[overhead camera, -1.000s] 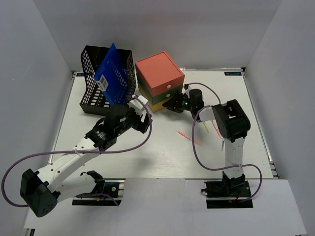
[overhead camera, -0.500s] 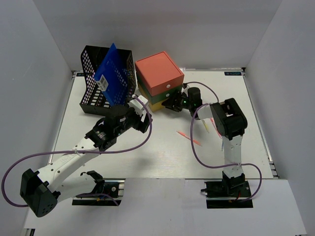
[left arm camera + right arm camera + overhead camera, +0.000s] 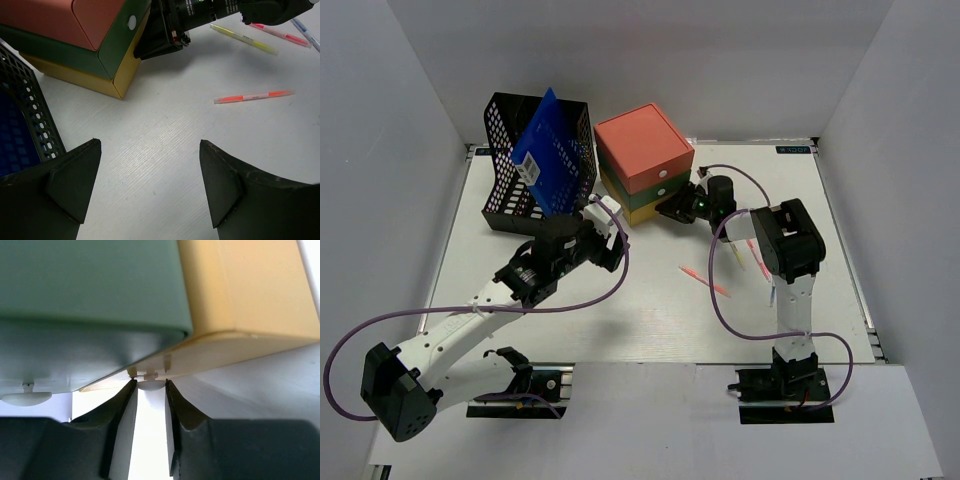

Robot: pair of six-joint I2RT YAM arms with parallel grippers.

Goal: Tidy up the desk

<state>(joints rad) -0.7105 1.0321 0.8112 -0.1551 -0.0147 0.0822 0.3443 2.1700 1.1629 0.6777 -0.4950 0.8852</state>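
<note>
White walls box in a white surface (image 3: 650, 325) w/ a thin metal rail round the edge; it fills the floor of the top view, both arm bases at its near edge.

R fingers (image 3: 122, 410): narrow, tips pinched on either side of a small white round knob (image 3: 151, 385) on the yellow drawer (image 3: 250, 290), the bottom one of a drawer box (image 3: 642, 150). The box is 3 tiers: coral top, green drawer (image 3: 90, 280) in the middle, yellow under; smooth matte plastic w/ rounded corners. The green drawer has its own white knob (image 3: 27, 399), untouched. Can't tell what's inside any tier.

L fingers (image 3: 65, 185): spread wide, nothing between them, hovering over bare surface just in front of the box's yellow corner. The surface shows a faint brushed grain here.

Just left of them is a black mesh basket (image 3: 510, 170), perforated walls, open top, standing left of the box at the back. It holds one blue sheet (image 3: 552, 150) w/ a grid pattern and a white label, leaning up and poking out over the rim.

Loose on the surface: an orange-pink pen (image 3: 252, 96) lying alone mid-surface; further right, near the R arm, a yellow pen (image 3: 242, 38), a pink pen (image 3: 280, 32) and a blue pen (image 3: 305, 27), all thin and straight.
</note>
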